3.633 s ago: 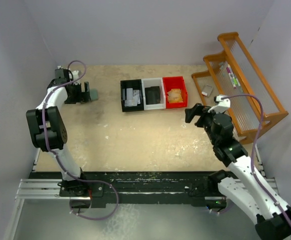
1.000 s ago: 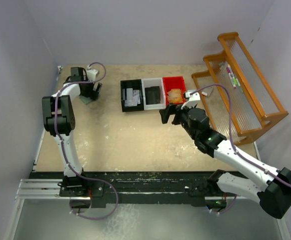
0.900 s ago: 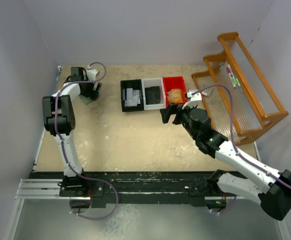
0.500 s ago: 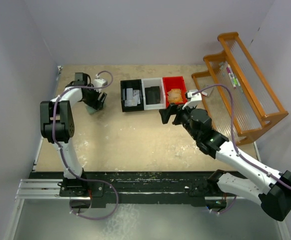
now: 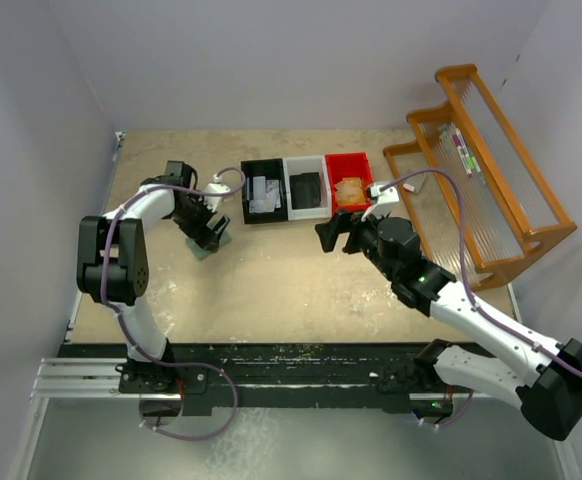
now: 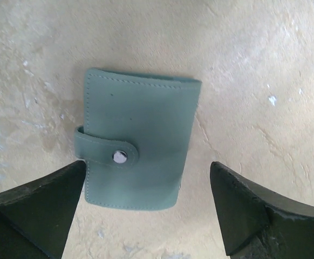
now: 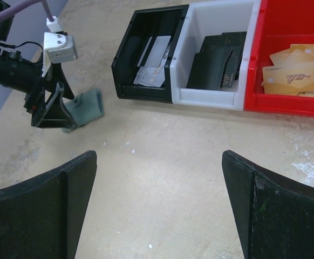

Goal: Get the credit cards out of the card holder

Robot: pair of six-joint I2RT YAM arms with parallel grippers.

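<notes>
Left wrist view is showing the card holder [image 6: 141,140] lying flat on the bench [image 6: 254,81], snapped shut, between the wide-spread left fingers [image 6: 33,208]; right fingers [image 7: 43,210] are hanging spread and empty, so I'd be pinning one edge and popping the snap tab [image 6: 119,156] first.

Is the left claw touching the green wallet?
Cannot tell. In the left wrist view one finger of the left gripper meets the card holder at its edge, but may hover above it; the other stands clear.

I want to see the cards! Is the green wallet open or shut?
Shut. The wallet lies folded flat, its strap snapped across the front.
</notes>
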